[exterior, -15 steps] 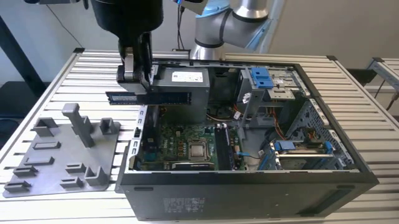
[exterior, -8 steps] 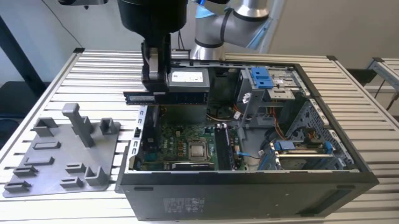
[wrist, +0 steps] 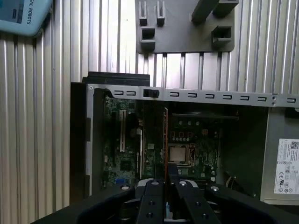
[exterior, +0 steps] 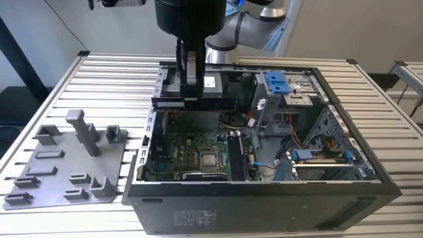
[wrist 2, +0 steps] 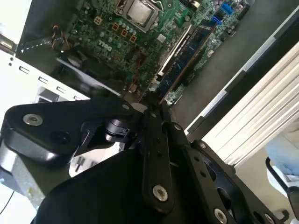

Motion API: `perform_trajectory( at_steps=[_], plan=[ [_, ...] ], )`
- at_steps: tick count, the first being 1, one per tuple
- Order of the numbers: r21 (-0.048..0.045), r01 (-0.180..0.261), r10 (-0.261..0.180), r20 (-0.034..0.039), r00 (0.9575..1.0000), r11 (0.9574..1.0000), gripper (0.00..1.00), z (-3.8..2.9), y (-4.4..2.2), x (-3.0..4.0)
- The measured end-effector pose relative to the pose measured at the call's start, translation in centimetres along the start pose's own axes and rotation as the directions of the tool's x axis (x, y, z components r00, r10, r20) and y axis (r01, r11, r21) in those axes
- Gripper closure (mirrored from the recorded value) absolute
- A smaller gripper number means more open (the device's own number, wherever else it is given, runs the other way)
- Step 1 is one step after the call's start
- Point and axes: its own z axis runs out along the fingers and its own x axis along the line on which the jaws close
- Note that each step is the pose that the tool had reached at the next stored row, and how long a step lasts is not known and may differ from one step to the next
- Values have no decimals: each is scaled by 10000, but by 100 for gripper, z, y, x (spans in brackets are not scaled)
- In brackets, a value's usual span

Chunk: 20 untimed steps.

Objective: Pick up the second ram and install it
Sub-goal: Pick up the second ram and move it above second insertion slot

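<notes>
One pincer [exterior: 190, 96] clamping second ram [exterior: 215, 103], first ram [wrist 2: 186, 55] seated

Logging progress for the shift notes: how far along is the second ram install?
Done: the second ram is lifted, clamped in the gripper; another stick already sits slotted in the motherboard. In hand: it hangs above the open case. Left: it is not yet seated.
</notes>
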Motion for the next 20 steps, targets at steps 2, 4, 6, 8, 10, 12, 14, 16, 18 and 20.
perform_trajectory(
  at_steps=[2,4,6,8,10,12,14,16,18,20],
  plan=[
    [-1,1,-1,-1,10000,10000,86,0,-73,1],
    [-2,0,0,0,10000,10000,86,0,-146,2],
    [-3,1,-1,0,10000,10000,86,0,-222,3],
    [-4,0,0,0,10000,10000,86,0,-299,4],
    [-5,0,0,-1,10000,10000,86,0,-375,5],
    [-6,1,-1,0,10000,10000,86,0,-450,7],
    [-7,0,0,-1,10000,10000,86,0,-524,8],
    [-8,1,-1,0,10000,10000,86,1,-598,9],
    [-8,0,0,-1,10000,10000,86,0,-660,10],
    [-8,1,-1,-1,10000,10000,86,0,-710,11]
  ],
)
